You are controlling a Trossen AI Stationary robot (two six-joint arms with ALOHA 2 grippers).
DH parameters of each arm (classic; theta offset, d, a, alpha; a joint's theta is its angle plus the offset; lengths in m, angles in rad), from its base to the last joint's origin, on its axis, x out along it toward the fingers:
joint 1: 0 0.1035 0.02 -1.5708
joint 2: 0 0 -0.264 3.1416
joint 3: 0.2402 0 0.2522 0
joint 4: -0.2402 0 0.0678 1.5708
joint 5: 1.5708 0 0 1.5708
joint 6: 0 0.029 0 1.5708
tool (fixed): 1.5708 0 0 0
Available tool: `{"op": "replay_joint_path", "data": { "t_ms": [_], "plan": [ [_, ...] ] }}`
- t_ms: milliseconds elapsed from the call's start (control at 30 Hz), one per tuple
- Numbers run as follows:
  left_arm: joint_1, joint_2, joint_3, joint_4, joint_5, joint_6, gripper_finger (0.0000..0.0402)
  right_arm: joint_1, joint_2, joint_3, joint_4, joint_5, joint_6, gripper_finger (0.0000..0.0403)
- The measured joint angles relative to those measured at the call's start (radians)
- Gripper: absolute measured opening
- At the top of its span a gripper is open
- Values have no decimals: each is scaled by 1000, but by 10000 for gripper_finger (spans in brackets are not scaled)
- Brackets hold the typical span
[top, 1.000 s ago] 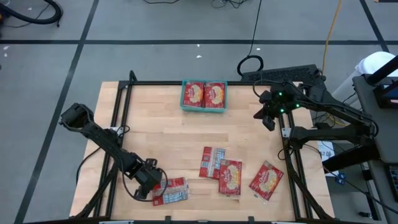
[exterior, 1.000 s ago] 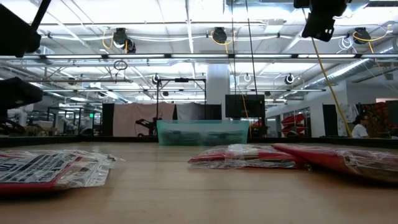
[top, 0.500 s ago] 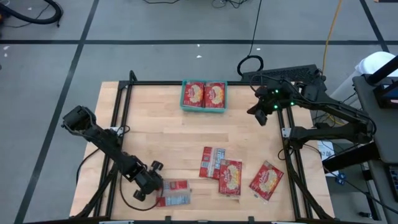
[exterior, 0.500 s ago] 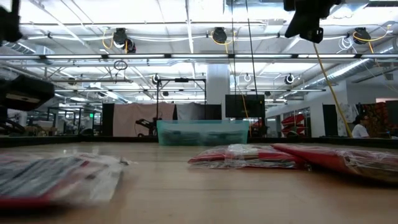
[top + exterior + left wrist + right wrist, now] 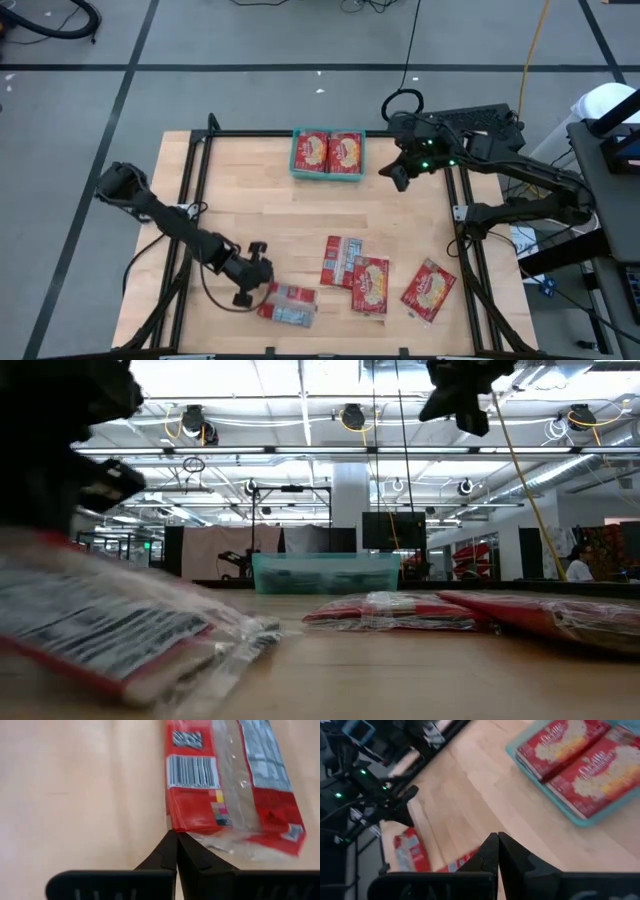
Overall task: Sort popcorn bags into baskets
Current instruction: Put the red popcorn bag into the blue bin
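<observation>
A pale wooden table sits on grey floor; at seven o'clock the left gripper has its fingers pinched together on the edge of a popcorn bag turned back-side up; at twelve o'clock the teal basket holds two red bags side by side; three more bags lie around five o'clock; at two o'clock the right gripper hovers beside the basket, fingers together, holding nothing.
</observation>
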Motion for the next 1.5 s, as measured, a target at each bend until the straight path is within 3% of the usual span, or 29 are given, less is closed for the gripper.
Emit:
{"op": "replay_joint_path", "data": {
  "t_ms": [167,367,633,900,1133,1300,1500],
  "plan": [
    [82,-148,0,-88,-89,42,2,28,49,0,127,-17,41,0],
    [213,-284,0,-92,-96,105,1,110,115,0,268,-27,95,3],
    [376,-366,0,-72,-69,108,1,207,237,0,403,-28,86,60],
    [530,-367,1,109,-35,-144,0,236,357,1,499,-48,-57,159],
    [628,-367,1,296,-57,-312,0,261,390,2,517,104,-235,238],
    [661,-367,1,406,-126,-411,0,292,392,2,570,255,-389,290],
    [721,-367,1,426,-161,-498,0,301,380,3,624,280,-402,314]
  ]
}}
